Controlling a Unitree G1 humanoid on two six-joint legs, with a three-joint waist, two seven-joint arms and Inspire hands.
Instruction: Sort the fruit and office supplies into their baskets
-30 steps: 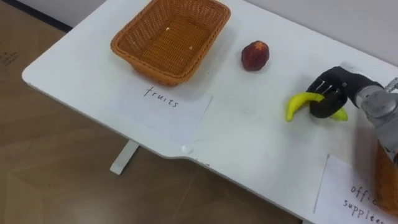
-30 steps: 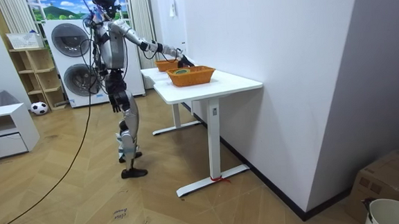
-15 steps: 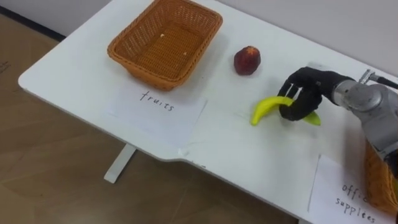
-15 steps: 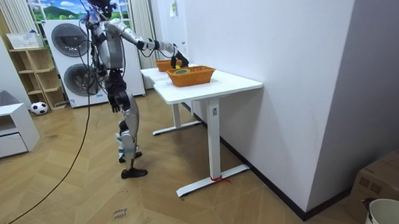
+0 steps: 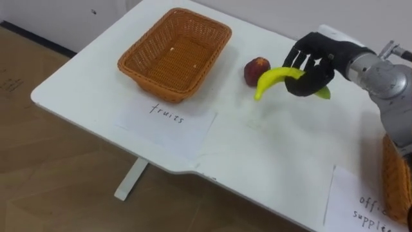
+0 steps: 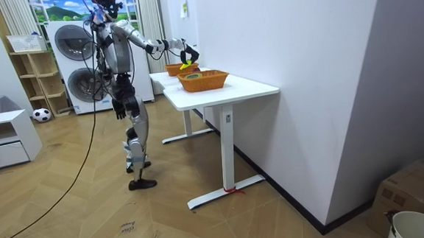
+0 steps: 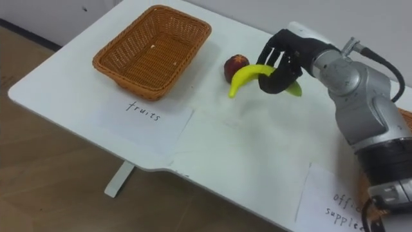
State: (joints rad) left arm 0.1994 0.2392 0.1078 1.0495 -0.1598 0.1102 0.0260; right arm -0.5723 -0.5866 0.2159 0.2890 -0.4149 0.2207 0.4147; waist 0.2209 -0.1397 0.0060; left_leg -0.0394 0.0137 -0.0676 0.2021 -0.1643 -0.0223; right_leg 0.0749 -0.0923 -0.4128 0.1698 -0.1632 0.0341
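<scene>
My right hand is shut on a yellow banana and holds it in the air above the white table. The banana's free end points left, toward a red peach that lies on the table just beside it. An empty woven fruit basket stands at the far left of the table, left of the peach. In the room view the robot stands at the table's end with its right arm stretched over the table and the banana in its hand.
A paper label lies in front of the fruit basket. A second woven basket stands at the right edge with another label before it. The table's front edge runs close below.
My right hand has lifted the banana off the table and carried it left and farther back, up beside the peach. The camera has shifted a little.
</scene>
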